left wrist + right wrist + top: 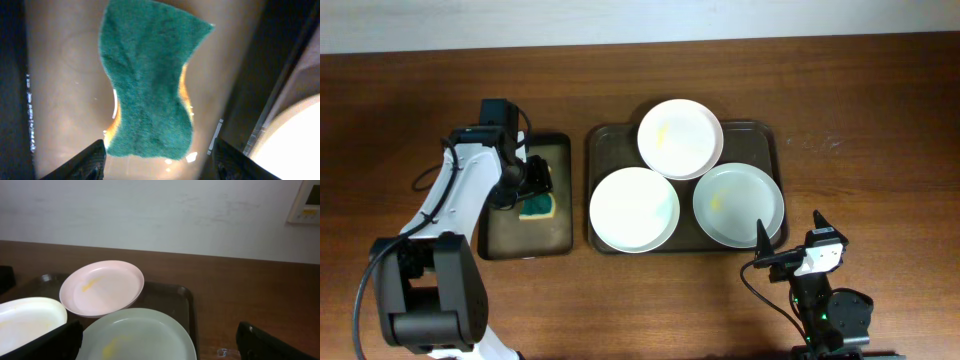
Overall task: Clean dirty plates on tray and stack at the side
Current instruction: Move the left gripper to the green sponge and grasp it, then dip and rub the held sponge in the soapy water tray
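Right claw (160, 347), open and empty, sits nearest. Beyond it, three plates (634, 209) crowd the tray (761, 136), the far one leaning on its neighbours; scrubbing could shift it. Left claw (157, 155), open, hovers above the sponge (147, 80) in the small dark tray (496, 240): a shallow pinch may slip.

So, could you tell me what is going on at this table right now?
The left tool hangs open right over the green sponge, which lies in the small dark tray and is not yet gripped. The three white plates sit on the large tray, at least two with yellowish smears, and none is stacked at the side. The right tool sits open just off that tray's corner, holding nothing.
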{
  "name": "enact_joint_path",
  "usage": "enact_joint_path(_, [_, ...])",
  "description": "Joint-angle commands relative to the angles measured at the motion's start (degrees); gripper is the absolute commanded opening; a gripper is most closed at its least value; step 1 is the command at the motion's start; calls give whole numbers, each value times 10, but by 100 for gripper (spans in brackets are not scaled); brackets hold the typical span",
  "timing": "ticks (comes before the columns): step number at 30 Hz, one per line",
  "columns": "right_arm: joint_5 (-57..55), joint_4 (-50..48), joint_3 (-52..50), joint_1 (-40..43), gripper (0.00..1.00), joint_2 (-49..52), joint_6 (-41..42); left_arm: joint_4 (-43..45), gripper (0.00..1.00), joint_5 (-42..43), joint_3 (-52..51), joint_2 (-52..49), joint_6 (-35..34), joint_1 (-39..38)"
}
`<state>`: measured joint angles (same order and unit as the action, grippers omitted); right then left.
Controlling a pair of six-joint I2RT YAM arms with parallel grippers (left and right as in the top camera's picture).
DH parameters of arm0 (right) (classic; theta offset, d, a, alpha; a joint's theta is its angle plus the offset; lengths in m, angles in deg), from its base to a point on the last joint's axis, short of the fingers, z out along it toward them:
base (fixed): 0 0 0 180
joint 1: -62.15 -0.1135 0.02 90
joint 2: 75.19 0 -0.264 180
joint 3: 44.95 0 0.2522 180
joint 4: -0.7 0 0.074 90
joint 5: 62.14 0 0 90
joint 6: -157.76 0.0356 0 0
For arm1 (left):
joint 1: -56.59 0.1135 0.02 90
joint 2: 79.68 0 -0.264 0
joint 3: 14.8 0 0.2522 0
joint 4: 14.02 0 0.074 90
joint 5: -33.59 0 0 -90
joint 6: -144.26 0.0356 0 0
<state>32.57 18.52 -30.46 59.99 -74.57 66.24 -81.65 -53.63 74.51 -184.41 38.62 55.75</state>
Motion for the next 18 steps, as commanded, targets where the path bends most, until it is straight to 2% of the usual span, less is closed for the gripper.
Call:
enact_joint_path(1, [-5,1,-4,-3,98,-4,2,17,68,-26,-34,-7,-2,1])
enact_joint_path(4, [-5,1,-4,-3,98,-4,2,68,77,-26,-72,-7,-1,1])
enact_joint_path(11, [-5,1,-4,-3,99,-4,2,158,76,-23,-126,-7,-1,1])
enact_joint_path(12, [-5,1,-4,-3,98,-4,2,162,73,-24,-130,-7,-1,1])
enact_joint_path(15, [-5,1,-4,-3,98,-4,2,168,47,-28,-131,-7,-1,1])
enact_joint_path(17, [-5,1,-4,-3,98,-4,2,174,18,-28,-131,-7,-1,2])
enact_joint_path(18, [-5,1,-4,-3,98,-4,2,177,13,-28,-131,-7,-1,3])
